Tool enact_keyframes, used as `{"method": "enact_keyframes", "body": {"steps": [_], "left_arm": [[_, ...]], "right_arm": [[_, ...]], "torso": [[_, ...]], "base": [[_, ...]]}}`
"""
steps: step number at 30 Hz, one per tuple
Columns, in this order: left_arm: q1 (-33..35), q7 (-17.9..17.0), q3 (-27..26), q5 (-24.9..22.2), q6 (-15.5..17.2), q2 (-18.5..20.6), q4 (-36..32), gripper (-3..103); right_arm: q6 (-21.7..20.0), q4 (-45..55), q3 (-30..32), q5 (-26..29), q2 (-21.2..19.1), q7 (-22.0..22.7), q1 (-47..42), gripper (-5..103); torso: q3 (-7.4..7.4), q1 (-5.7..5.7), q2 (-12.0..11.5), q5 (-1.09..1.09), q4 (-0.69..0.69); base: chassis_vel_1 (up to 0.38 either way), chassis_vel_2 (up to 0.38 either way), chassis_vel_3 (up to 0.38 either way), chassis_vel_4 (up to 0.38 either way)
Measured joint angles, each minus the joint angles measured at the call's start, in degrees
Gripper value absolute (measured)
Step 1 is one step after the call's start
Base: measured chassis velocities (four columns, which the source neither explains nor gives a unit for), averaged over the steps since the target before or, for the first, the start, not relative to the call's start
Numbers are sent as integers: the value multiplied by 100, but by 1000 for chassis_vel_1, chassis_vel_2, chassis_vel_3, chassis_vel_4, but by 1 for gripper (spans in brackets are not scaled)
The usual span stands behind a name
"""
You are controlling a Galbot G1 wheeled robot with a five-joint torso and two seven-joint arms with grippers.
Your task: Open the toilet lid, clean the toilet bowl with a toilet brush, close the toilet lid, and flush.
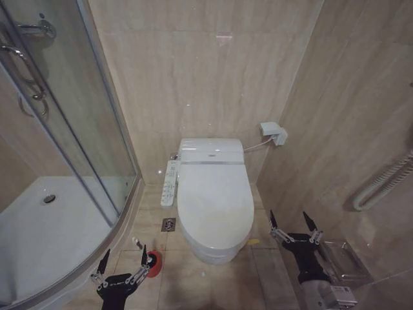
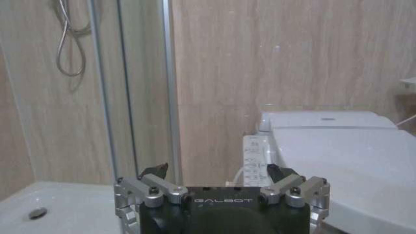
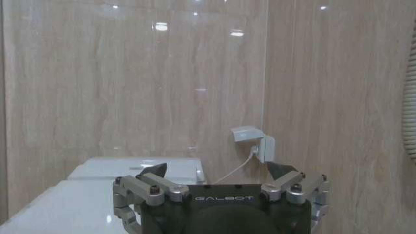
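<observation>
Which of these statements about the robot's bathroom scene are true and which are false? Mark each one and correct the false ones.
1. The toilet lid is raised. False: it lies shut over the bowl.
2. Both grippers are open. True: left gripper and right gripper hold nothing.
3. The red holder of the toilet brush stands on the floor near the left gripper. True.
4. The control panel sits on the side of the toilet away from the shower tray. False: it faces the tray.
</observation>
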Motion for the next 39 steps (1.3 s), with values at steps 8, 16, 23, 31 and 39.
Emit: {"method": "enact_keyframes", "body": {"steps": [8, 16, 23, 31, 39], "left_arm": [[0, -1, -14, 0, 0, 2, 0, 99], [0, 0, 3, 0, 0, -2, 0, 99], [0, 0, 1, 0, 0, 0, 0, 99], [0, 0, 0, 0, 0, 1, 0, 99], [0, 0, 0, 0, 0, 1, 0, 99]], "right_arm": [[129, -25, 118, 181, -33, 9, 45, 100], [72, -94, 174, 229, -87, 89, 122, 100], [-32, -153, 185, 259, -106, 89, 196, 100], [-159, -179, 183, 355, -110, 77, 274, 100], [-168, -195, 174, 376, -98, 48, 300, 100]], "torso": [[0, 0, 0, -3, 0], [0, 0, -1, 2, 0], [0, 0, 0, 0, 0], [0, 0, -1, 0, 0], [0, 0, 0, 0, 0]], "base": [[115, 113, -101, -97], [-42, -29, 30, 23], [0, 0, 0, 0], [0, 0, 0, 0], [0, 0, 0, 0]]}}
